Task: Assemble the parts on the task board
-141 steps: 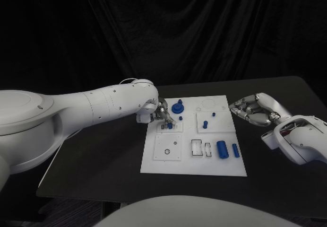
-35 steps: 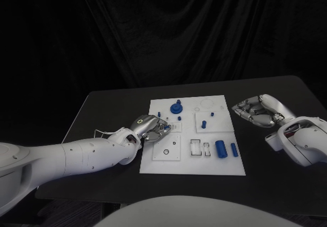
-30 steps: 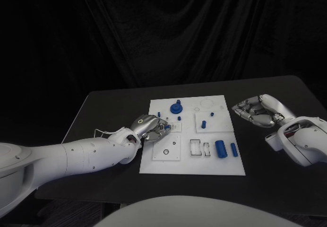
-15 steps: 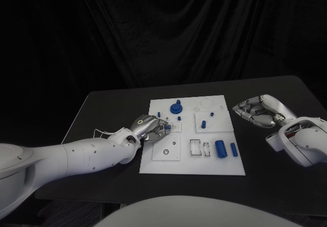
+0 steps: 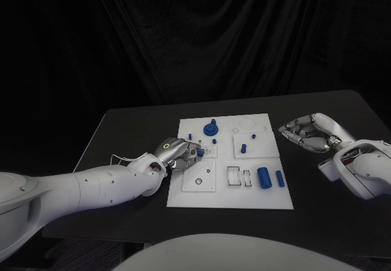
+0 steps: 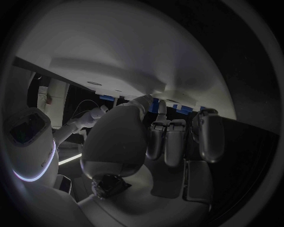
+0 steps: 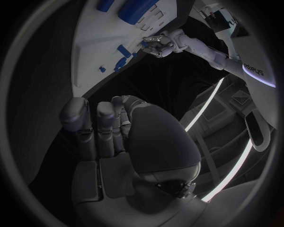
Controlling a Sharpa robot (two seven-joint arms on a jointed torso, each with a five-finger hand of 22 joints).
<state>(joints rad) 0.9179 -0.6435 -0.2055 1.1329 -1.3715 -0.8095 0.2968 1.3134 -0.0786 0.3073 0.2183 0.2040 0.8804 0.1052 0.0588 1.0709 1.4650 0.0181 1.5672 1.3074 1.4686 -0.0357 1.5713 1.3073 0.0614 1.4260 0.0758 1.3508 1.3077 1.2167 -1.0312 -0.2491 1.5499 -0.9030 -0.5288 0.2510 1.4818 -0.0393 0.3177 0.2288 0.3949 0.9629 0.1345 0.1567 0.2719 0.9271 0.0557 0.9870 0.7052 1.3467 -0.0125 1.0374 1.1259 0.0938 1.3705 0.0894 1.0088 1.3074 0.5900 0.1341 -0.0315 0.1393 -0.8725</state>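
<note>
On the black table (image 5: 122,127), the left hand (image 5: 181,154) pinches a small blue part (image 5: 199,152) over the task board's (image 5: 230,197) left edge; the right hand (image 5: 308,132) sits curled, holding nothing, beside the board.

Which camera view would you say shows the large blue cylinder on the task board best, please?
The head view: the large blue cylinder lies in plain sight near the task board's right edge. In the right wrist view it looks large but sits at the top edge; the left wrist view does not show it clearly.
</note>
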